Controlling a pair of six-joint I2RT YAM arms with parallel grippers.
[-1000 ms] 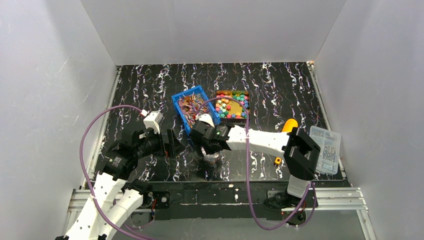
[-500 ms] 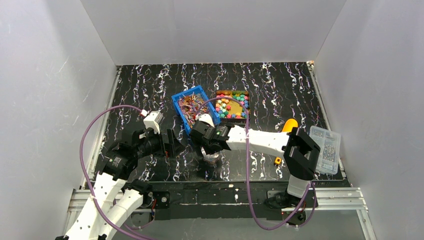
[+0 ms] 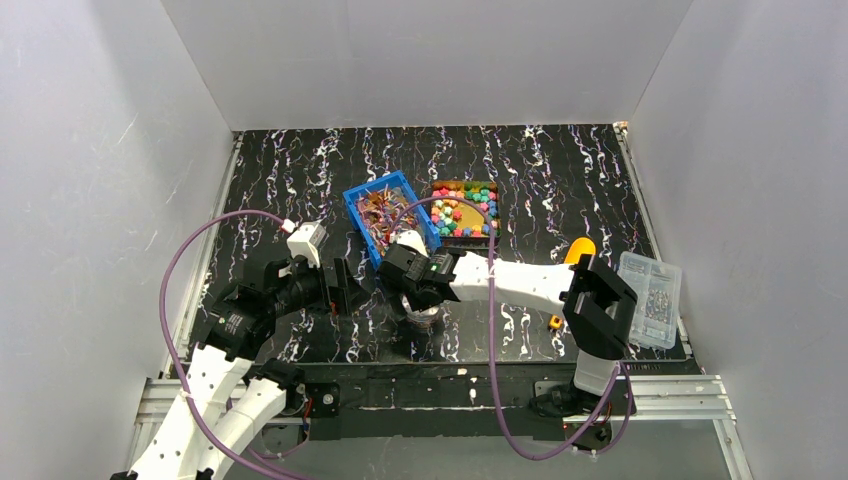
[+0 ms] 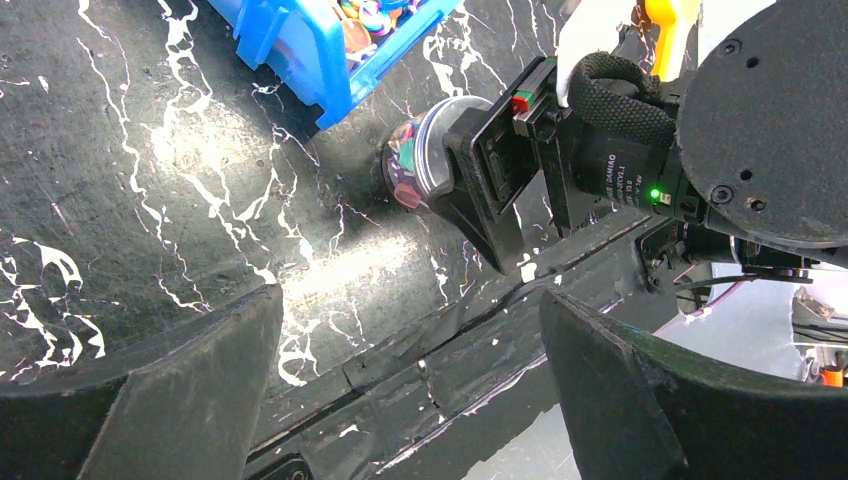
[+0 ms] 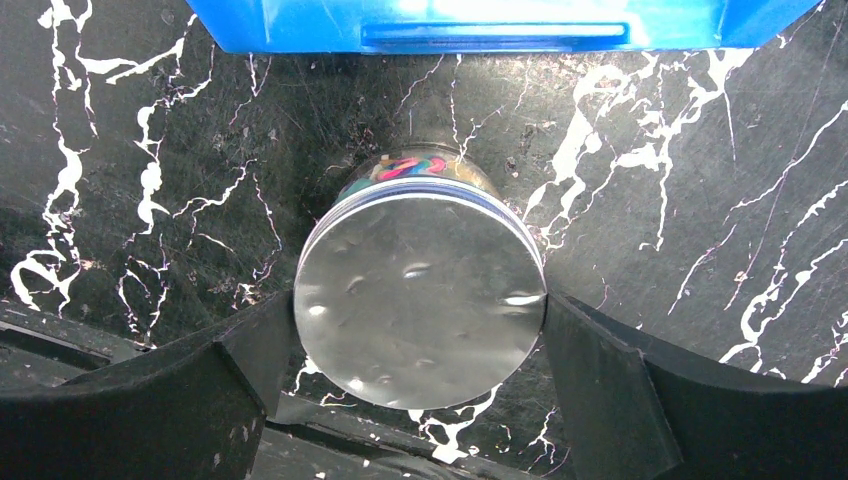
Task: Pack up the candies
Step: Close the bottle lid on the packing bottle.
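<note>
Silver lid (image 5: pixel 420 300) fills right wrist view — left shows candies (image 4: pixel 403 168) beneath.

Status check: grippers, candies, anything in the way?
Left gripper open, empty. Right gripper jaws open around lidded jar, candies inside. Blue bin close beyond jar, not touching.

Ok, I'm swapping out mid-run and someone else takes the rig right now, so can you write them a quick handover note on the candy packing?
Right gripper: open around the silver lid of the small jar, which stands on the table just in front of the blue bin.
Left gripper: open, empty, hovering to the jar's left.
Candies: some show through the jar's wall; many more lie in the brown tray.
Done: jar holds candies, lid is on.
Left: whether the lid is fully tightened cannot be told; check it, then probably the tray's candies.
</note>
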